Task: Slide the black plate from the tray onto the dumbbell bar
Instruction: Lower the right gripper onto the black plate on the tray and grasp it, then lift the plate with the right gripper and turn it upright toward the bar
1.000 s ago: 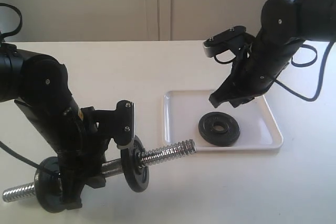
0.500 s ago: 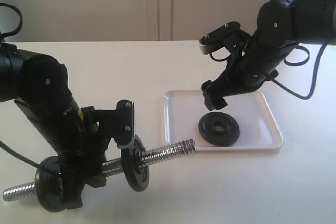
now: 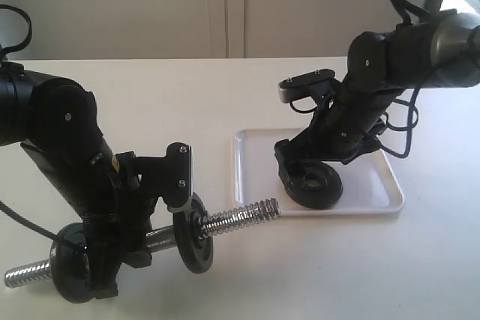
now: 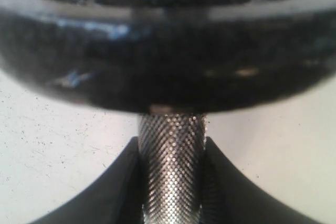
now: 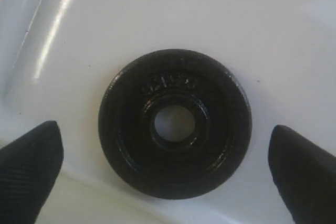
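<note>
I see a plain white counter (image 3: 150, 95) with pale panelled doors (image 3: 225, 5) behind it. The white tray (image 3: 371, 174) sits on the counter's right half, and the black plate (image 3: 330, 185) lies flat in it, towards its front edge.

On the left, my left arm (image 3: 67, 155) is bent low over the counter. The left jaws are clamped on the knurled middle of the dumbbell bar (image 3: 240, 217), pressing it from both sides in the wrist view (image 4: 172, 171). The bar is tilted, its bare threaded end pointing at the tray's near corner and reaching just past it. Two black discs (image 3: 193, 234) sit on it, one either side of the grip.

My right arm (image 3: 375, 88) reaches down into the tray. The right jaws are spread wide, straddling the plate (image 5: 220, 129) without touching it.
</note>
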